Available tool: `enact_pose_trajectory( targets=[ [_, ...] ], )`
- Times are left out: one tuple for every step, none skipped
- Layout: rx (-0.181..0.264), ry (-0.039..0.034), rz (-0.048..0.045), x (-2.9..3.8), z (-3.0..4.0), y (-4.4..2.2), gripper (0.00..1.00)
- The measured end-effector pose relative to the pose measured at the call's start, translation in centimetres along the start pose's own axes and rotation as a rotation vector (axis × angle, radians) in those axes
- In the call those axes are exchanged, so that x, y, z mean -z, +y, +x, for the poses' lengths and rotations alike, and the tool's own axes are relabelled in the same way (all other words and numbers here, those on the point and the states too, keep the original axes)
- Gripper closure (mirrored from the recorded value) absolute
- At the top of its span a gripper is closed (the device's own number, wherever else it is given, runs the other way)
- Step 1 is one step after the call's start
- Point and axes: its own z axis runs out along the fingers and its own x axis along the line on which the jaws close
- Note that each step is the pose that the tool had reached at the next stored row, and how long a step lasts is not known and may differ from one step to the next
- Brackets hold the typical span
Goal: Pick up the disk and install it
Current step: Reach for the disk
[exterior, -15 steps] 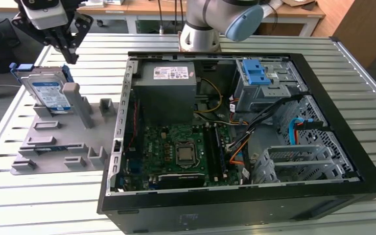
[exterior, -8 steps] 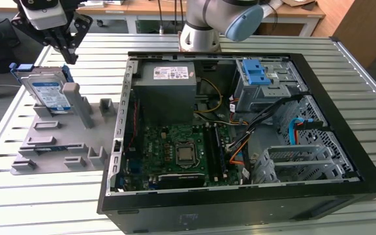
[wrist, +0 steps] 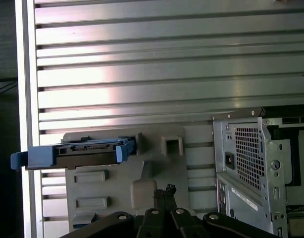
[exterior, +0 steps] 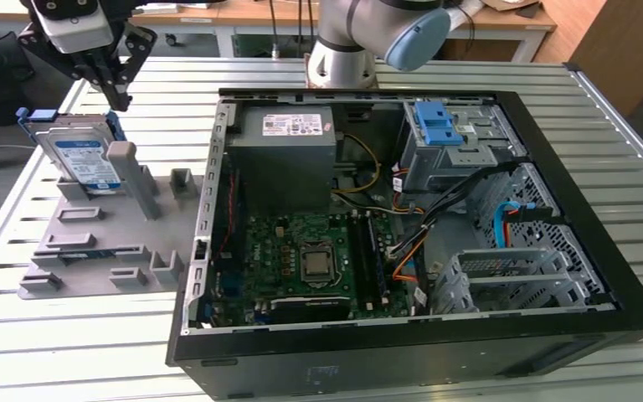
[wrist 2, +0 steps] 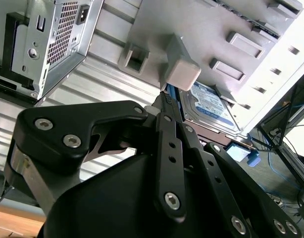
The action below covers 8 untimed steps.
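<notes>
The claw (exterior: 120, 102) is hovering just above the disk (exterior: 84, 159), which is standing on edge in a slot of the grey holder tray (exterior: 87, 243) on the worktop (exterior: 76, 352), well apart from the open computer case (exterior: 623, 276). In both wrist views its fingers (wrist 2: 167, 148) are seemingly pressing together on nothing, though the tips are partly hidden. Descending like that, I judge, it is risking striking the drive's upper edge or the tray's post (exterior: 121, 163) rather than straddling the carrier, tipping it
</notes>
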Motion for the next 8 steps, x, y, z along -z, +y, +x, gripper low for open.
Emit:
enact_pose_trajectory(
  targets=[
    [0.0, 0.0001, 0.0, -0.01, 0.01, 0.0, 0.89],
    [0.0, 0.0002, 0.0, -0.01, 0.02, 0.0, 0.89],
    [0.0, 0.0002, 0.0, -0.03, 0.03, 0.0, 0.89],
    [0.0, 0.0002, -0.0001, -0.04, 0.05, 0.0, 0.89],
    [0.0, 0.0003, -0.0001, -0.05, 0.09, -0.01, 0.89],
    [0.0, 0.0006, 0.0, -0.06, 0.13, -0.01, 0.89],
    [0.0, 0.0008, 0.0001, -0.07, 0.19, 0.0, 0.89],
    [0.0, 0.001, 0.0001, -0.08, 0.27, 0.01, 0.89]
  ],
)
